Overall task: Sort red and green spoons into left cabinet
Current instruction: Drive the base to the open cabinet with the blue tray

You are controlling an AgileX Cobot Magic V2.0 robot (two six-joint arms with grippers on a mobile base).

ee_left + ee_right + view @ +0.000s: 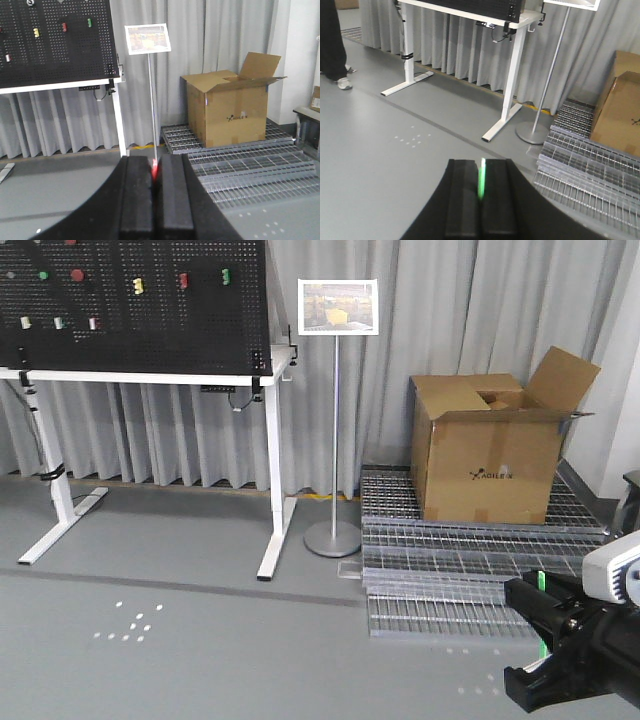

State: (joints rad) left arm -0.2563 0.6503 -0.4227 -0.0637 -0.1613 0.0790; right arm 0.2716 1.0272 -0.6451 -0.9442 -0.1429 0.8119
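A grey curtain (450, 320) filled the back. In front of it a black pegboard (130, 300) stood on a white table (272, 480), cut off at the top and left of the front view. Steel grates (450, 560) lay stacked on the floor to the right, with an open box (490, 455) on them. A sign (337, 307) on a thin pole stood between table and grates. A person (332, 40) at the left edge of the right wrist view showed only as a dark leg and a shoe.

The right gripper (530, 640) came in at the lower right corner of the front view, its arm cut off by the frame. It was clamped on the green spoon (541, 583), which stood upright between the pads. Only a thin green strip showed there, as in the right wrist view.

The left gripper (156, 161) was clamped on the red spoon (155, 172). Only a blurred red glow showed in the slit between its pads. The pads hid both spoons' bowls and most of their handles.
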